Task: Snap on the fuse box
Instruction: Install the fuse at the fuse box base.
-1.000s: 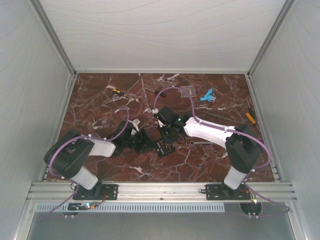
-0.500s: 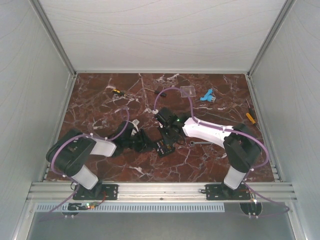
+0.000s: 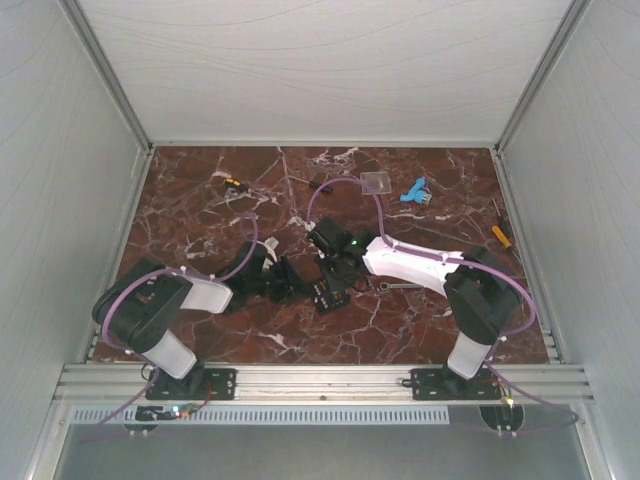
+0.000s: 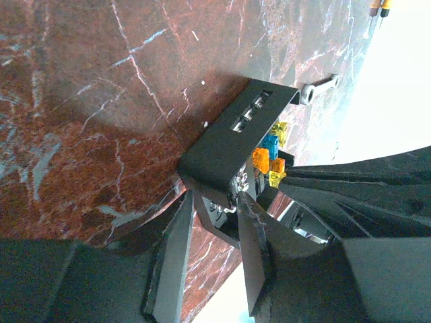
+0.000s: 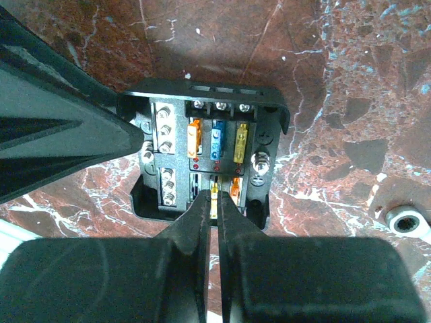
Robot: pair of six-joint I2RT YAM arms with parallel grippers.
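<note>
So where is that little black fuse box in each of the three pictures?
Top view: fuse box just below the centre.
Left wrist: fuse box in the middle.
Right wrist: fuse box in the centre, face up.
Shared landmark: the silver wrench nearby.

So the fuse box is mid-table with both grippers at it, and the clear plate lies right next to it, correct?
One thing is wrong: the clear plate lies well away from the fuse box, near the far edge of the table, beside a blue part. The top external view shows it.
</note>
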